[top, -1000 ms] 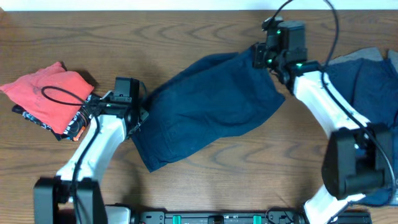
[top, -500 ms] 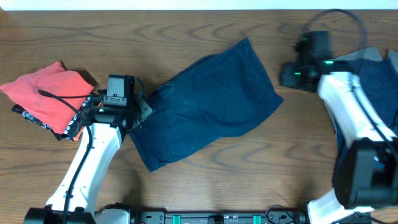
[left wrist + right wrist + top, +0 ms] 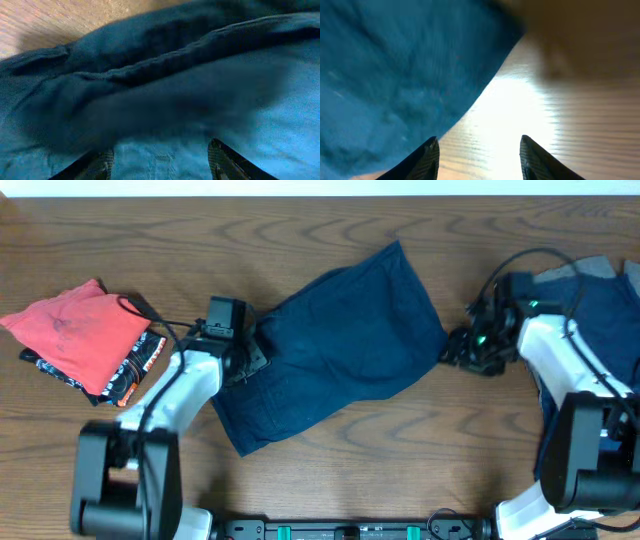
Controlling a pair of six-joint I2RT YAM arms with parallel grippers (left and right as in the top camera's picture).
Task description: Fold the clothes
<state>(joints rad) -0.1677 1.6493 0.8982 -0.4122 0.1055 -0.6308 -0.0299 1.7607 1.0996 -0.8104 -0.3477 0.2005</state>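
Note:
A dark navy garment (image 3: 335,345) lies spread slantwise across the middle of the table. My left gripper (image 3: 250,360) is at its left edge, open, with the navy fabric (image 3: 165,100) filling the left wrist view between the fingers (image 3: 160,160). My right gripper (image 3: 455,350) is open and empty just off the garment's right corner; the right wrist view shows the fabric edge (image 3: 400,75) at left and bare wood between the fingers (image 3: 480,150). A folded red garment (image 3: 75,330) lies on a black printed one (image 3: 125,375) at far left.
More navy clothes with a grey edge (image 3: 590,310) are piled at the right edge of the table, under my right arm. The wooden table (image 3: 400,470) shows in front of the spread garment.
My right gripper let go of the garment's upper right corner, swung right and came down beside its right corner. My left gripper shifted right onto the garment's left edge.

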